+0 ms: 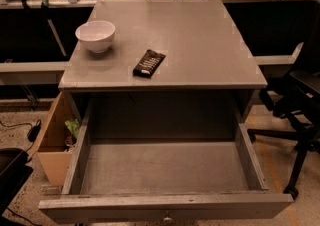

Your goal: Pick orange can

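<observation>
A: Looking for the can, where does it sit?
B: It does not show in this view, so I cannot tell its long axis or which way it points. The worktop (200,45) carries a bowl (95,35) near its left edge and a black wrapper (149,63) lying flat toward the front, apart from the bowl. Below, the drawer (165,205) stands pulled out.
A: And the pincer?
B: Shut, but out of view, so I cannot tell what it holds.

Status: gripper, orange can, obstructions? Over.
Gripper not in view. Orange can not visible, neither on cabinet top nor in open drawer. White bowl and black snack bar on top.
</observation>
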Tool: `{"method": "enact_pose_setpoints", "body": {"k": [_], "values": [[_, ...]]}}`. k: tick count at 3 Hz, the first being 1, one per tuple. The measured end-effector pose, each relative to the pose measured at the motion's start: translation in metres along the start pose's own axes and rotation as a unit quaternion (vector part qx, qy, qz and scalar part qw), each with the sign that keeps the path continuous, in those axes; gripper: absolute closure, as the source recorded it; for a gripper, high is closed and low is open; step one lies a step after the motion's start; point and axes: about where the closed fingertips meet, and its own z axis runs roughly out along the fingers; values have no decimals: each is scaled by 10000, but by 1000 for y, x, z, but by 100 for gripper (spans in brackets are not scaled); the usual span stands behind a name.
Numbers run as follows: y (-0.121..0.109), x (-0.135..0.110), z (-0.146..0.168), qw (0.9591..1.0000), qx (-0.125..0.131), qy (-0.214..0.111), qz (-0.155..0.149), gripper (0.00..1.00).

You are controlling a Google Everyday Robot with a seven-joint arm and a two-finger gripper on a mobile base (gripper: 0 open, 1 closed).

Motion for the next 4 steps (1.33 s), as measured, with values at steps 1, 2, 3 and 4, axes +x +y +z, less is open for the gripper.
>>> {"method": "enact_pose_setpoints", "body": {"k": [1, 2, 3, 4], "values": [[52, 56, -39, 9976, -343, 399, 448, 100], [108, 157, -89, 9846, -671, 1034, 1239, 100], [162, 249, -114, 9600, -1169, 1656, 1932, 100], [162, 248, -114, 9602, -1167, 1651, 1926, 100]]}}
